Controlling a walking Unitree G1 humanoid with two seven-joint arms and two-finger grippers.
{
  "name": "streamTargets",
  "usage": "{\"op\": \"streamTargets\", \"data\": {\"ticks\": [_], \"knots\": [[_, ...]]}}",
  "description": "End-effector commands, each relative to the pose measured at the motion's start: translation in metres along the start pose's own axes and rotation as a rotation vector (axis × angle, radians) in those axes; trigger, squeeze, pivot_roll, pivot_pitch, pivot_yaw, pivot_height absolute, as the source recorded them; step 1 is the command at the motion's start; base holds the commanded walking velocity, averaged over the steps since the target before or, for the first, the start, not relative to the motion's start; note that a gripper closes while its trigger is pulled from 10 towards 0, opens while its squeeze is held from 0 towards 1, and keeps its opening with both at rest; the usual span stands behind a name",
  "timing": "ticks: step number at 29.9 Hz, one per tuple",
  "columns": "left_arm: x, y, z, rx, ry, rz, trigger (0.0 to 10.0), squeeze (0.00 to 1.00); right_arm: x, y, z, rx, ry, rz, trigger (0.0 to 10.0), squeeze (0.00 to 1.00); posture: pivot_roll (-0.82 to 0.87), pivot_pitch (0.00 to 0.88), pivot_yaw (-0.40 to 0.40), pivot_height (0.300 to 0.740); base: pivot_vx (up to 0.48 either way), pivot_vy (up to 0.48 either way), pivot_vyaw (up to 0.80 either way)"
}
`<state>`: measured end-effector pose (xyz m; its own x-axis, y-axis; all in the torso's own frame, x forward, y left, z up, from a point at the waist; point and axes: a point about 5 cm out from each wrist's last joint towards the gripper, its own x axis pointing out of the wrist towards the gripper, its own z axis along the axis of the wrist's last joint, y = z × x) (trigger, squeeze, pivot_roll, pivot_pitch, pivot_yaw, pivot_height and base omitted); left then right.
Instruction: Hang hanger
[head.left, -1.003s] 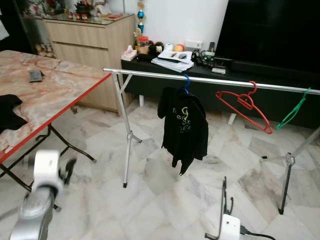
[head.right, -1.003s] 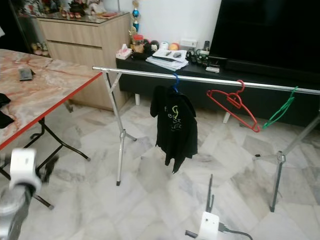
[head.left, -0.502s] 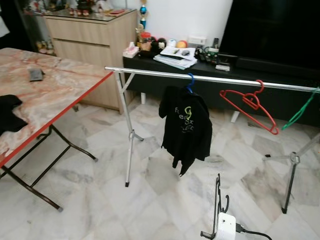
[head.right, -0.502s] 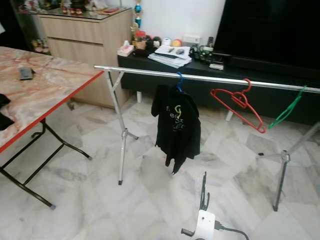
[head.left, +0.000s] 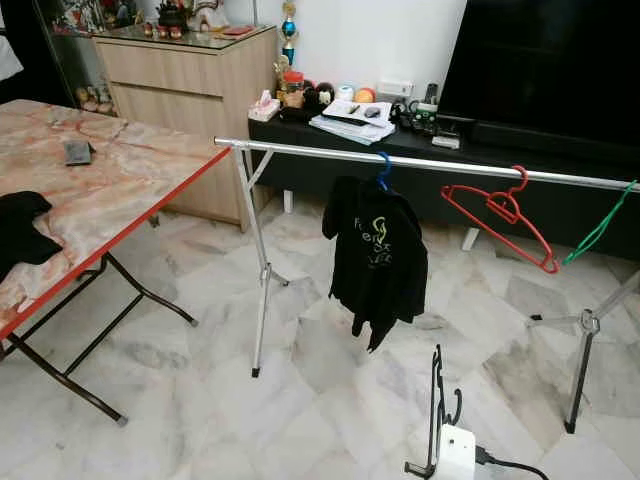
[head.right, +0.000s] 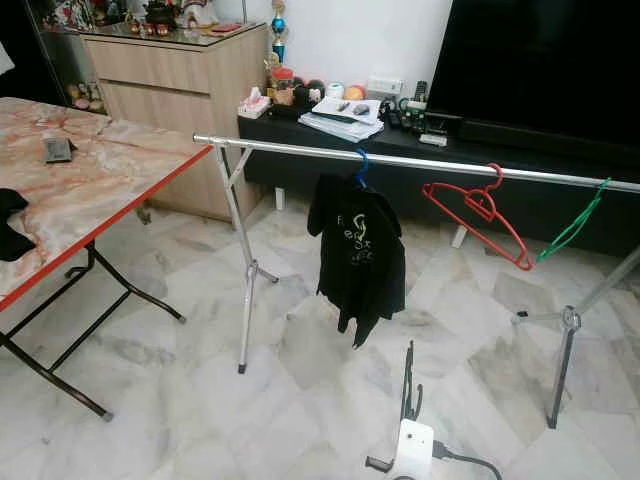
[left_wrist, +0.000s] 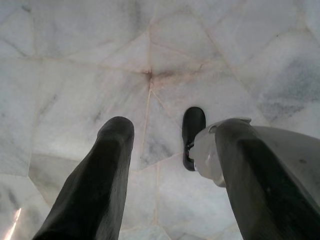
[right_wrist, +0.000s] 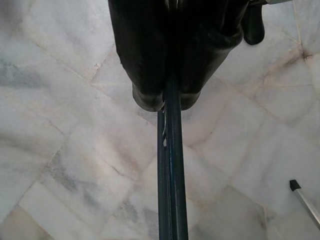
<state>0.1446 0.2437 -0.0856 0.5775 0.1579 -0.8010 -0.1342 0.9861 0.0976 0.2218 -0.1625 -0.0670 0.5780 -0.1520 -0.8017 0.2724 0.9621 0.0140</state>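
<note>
A silver clothes rail (head.left: 430, 161) spans the room ahead. From it hang a black shirt (head.left: 378, 255) on a blue hanger, an empty red hanger (head.left: 500, 208) and a green hanger (head.left: 598, 224) at the far right. My right gripper (right_wrist: 171, 102) is low in front of the rail and shut on a thin dark hanger (head.left: 437, 398), which stands upright above my white wrist. The same hanger (right_wrist: 171, 190) runs straight out from between the fingers over the marble floor. My left gripper (left_wrist: 170, 150) hangs open over the floor with nothing between its fingers.
A marble-topped folding table (head.left: 120, 195) with a red edge stands to the left, carrying a black cloth (head.left: 18, 225). Behind the rail are a low black TV console (head.left: 300, 150) and a wooden cabinet (head.left: 190, 75). The rack's legs (head.left: 258, 300) stand on the floor.
My left arm, blurred at the lower left a second ago, has dropped out of the eye views. The camera has shifted slightly; the right gripper still holds the hanger.
</note>
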Motion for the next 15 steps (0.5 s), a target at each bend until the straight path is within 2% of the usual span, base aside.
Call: {"op": "streamTargets", "data": {"ticks": [1, 15], "knots": [[0.000, -0.005, -0.002, 0.018, 0.015, -0.012, 10.0, 0.00, 0.000, 0.000, 0.001, 0.004, -0.011, 0.004, 10.0, 0.00, 0.14, 0.000, -0.040, 0.740, 0.277, 0.000, 0.00], [0.000, -0.015, -0.010, 0.047, 0.037, -0.040, 10.0, 0.00, -0.001, -0.001, 0.001, 0.055, -0.033, -0.056, 10.0, 0.00, 0.15, 0.000, -0.030, 0.740, 0.283, 0.000, 0.00]]}}
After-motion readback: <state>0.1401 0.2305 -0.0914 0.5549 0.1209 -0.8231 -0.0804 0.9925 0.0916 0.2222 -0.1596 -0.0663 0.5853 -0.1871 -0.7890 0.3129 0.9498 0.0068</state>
